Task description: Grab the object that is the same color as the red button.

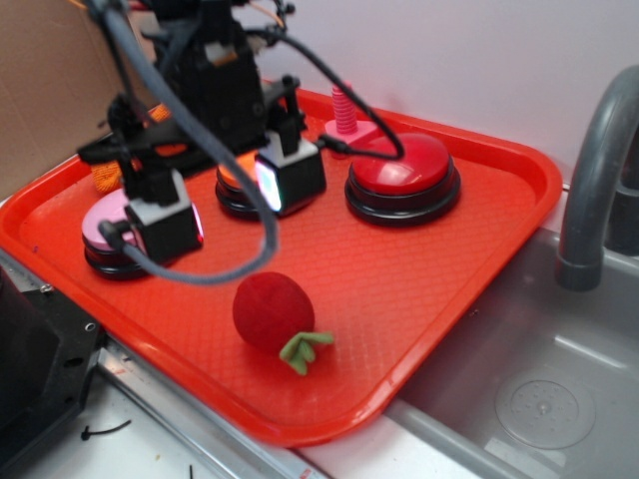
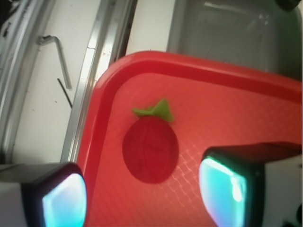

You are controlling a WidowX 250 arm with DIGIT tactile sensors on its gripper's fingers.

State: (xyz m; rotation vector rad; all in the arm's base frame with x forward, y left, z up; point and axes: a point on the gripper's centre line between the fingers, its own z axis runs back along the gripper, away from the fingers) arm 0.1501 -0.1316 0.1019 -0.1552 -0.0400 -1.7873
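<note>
Your gripper hangs above the back half of the tray, spread wide and holding nothing; in the exterior view its two black finger blocks sit in the upper left of the frame, one in front of the pink button, the other in front of the orange button.

Largest first: the red tray fills most of the exterior frame, and that view shows you the gray sink and faucet at the right edge. The red button sits at upper center right on its black base, well apart from the fingers. The plush strawberry lies on its side in the lower middle of the frame, clear of the gripper and near the front rim, green stem pointing toward that rim. A pink bolt stands behind the red button.

The wrist view gives you what the exterior cannot: the strawberry lies between the two fingers, which glow cyan at the bottom corners, with its stem toward the top of the frame.

Cables and the arm cover much of the pink and orange buttons. An orange thing at the far left behind the arm is too hidden to name. The wrist view shows none of the buttons.
</note>
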